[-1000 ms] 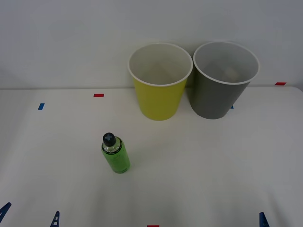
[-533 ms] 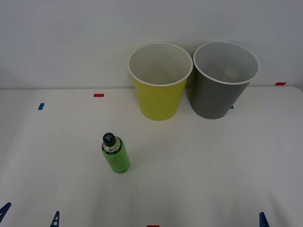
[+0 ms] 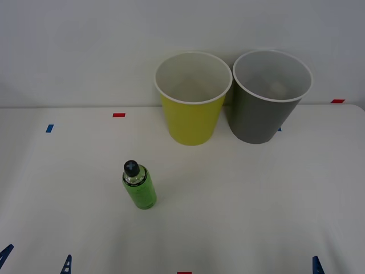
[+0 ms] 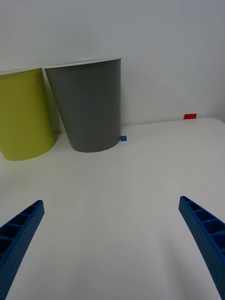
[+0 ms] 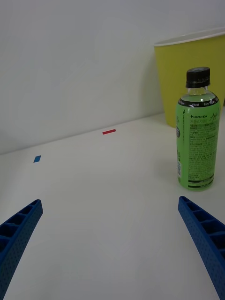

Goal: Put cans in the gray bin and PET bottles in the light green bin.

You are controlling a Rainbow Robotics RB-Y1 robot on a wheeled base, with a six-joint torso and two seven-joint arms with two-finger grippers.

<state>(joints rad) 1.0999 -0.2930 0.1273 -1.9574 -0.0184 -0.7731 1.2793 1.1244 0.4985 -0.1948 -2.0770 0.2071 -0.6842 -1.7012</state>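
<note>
From the front, the green bottle [image 3: 138,187] stands upright on the white table [image 3: 256,200], left of centre and nearer than both bins. The light green bin [image 3: 193,98] and the gray bin [image 3: 270,96] stand side by side at the far edge (gray on the right). My right gripper [image 4: 112,243] is spread open, facing the gray bin [image 4: 89,107]. My left gripper [image 5: 110,246] is spread open too, with the bottle [image 5: 197,131] ahead of it.
</note>
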